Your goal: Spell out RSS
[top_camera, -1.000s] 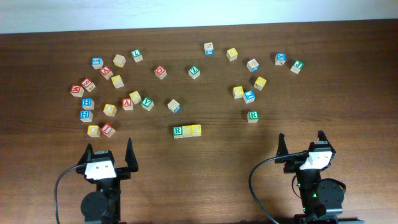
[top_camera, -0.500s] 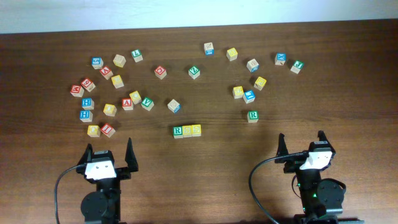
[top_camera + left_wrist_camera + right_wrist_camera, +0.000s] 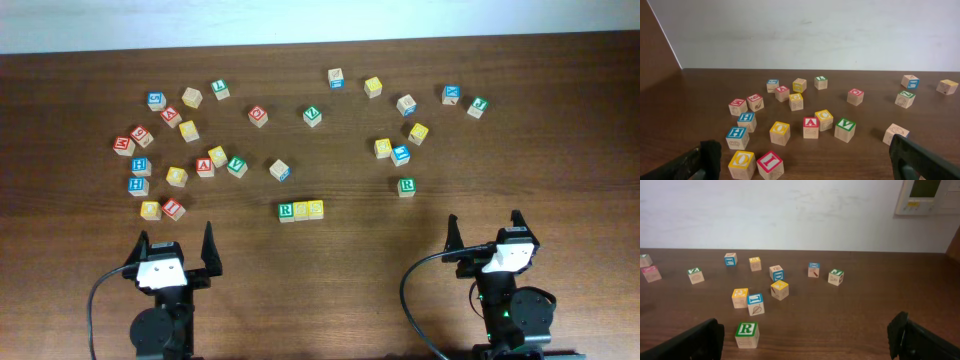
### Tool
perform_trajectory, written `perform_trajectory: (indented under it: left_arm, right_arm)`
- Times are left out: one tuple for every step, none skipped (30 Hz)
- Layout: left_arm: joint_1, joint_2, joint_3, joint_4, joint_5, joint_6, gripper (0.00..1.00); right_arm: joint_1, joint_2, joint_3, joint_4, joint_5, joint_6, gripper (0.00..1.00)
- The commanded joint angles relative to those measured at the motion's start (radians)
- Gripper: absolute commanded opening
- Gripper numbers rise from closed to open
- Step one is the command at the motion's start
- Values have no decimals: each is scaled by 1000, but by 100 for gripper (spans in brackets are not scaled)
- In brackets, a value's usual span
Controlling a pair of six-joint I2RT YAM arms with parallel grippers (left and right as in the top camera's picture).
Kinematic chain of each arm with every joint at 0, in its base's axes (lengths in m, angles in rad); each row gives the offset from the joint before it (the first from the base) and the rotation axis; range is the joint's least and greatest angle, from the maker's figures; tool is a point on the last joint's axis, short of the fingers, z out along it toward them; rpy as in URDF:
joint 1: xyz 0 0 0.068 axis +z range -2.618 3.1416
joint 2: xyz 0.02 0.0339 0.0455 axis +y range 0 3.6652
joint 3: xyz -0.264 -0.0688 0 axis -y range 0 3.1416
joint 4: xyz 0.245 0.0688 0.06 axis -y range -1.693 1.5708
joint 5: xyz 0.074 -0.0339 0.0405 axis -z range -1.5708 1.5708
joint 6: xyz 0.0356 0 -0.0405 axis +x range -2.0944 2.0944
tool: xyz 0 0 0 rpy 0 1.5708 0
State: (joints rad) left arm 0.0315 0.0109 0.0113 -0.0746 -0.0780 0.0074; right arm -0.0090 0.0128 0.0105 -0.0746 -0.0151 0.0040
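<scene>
Three wooden cubes stand side by side in a row at the table's middle front: a green R cube (image 3: 286, 211), a yellow S cube (image 3: 301, 210) and a second yellow S cube (image 3: 316, 208), touching one another. My left gripper (image 3: 175, 238) is raised at the front left, open and holding nothing. My right gripper (image 3: 484, 222) sits at the front right, also open and holding nothing. Both are well apart from the row. Neither wrist view shows the row. The left gripper (image 3: 802, 152) and the right gripper (image 3: 805, 330) have only bare table between their fingers.
Another green R cube (image 3: 406, 186) (image 3: 747, 334) lies just ahead of my right gripper, to its left. A yellow O cube (image 3: 744, 164) and a red I cube (image 3: 770, 164) lie close before my left gripper. Several more letter cubes are scattered across the far half of the table (image 3: 330, 250).
</scene>
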Motion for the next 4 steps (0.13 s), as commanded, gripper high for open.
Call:
perform_trajectory:
  left_arm:
    - [6, -5, -2, -2, -5, 8, 99]
    - [6, -5, -2, -2, -5, 8, 99]
    - [6, -5, -2, -2, -5, 8, 99]
    - [6, -5, -2, -2, -5, 8, 99]
  right_arm:
    - [10, -9, -5, -7, 20, 3, 98]
    - [10, -9, -5, -8, 20, 3, 98]
    - [10, -9, -5, -8, 20, 3, 98]
    - [10, -9, -5, -8, 20, 3, 98]
